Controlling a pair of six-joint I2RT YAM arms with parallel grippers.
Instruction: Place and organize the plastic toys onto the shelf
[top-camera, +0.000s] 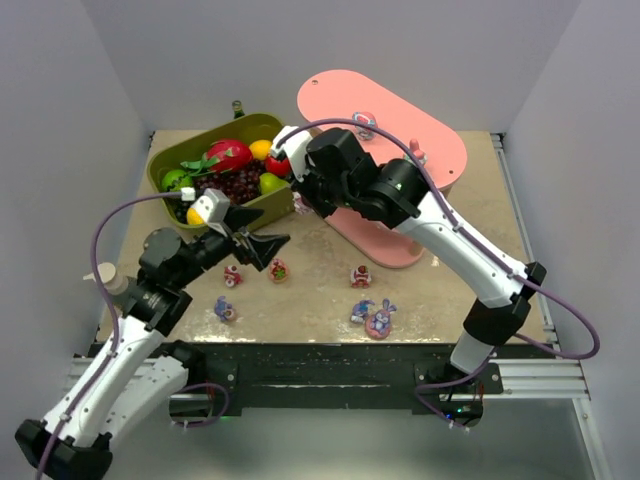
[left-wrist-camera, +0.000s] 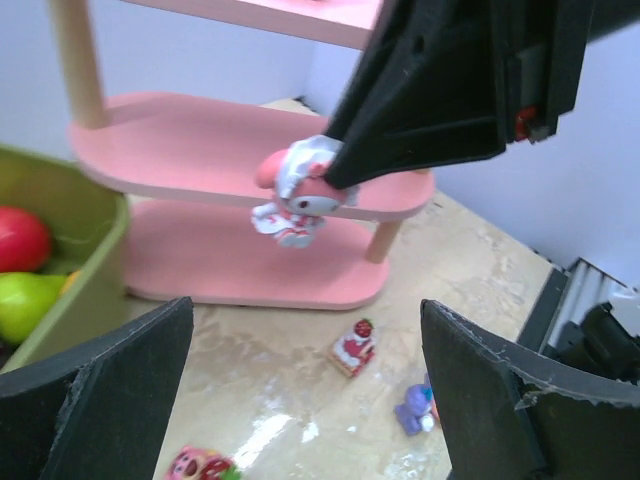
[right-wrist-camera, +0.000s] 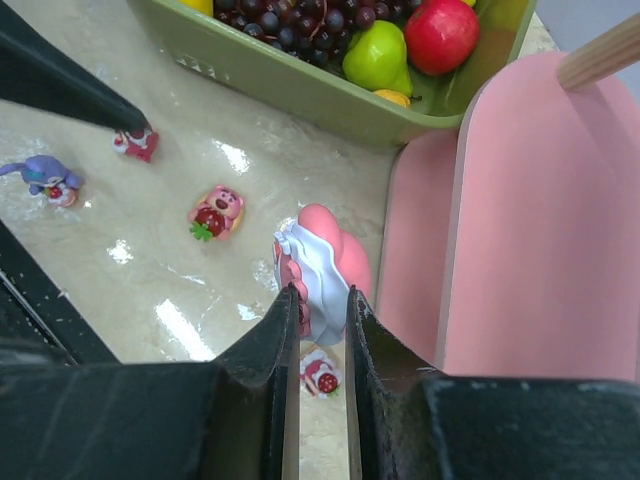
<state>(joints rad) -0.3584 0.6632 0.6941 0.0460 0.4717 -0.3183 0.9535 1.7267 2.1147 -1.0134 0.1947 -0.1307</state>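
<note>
While my right gripper (right-wrist-camera: 320, 300) is pinching a pink-and-white toy (right-wrist-camera: 325, 262) in the air just beside the rounded end of the shelf (right-wrist-camera: 540, 230), I am holding the left gripper (top-camera: 258, 232) spread wide above the bench (top-camera: 310, 300) near the basket (top-camera: 160, 170); other toys (top-camera: 279, 269) are lying loose on it.

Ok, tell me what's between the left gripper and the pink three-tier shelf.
Left wrist view: the right gripper, shut on a pink-and-white plastic figurine, plus a small red-and-white toy on the tabletop.
</note>
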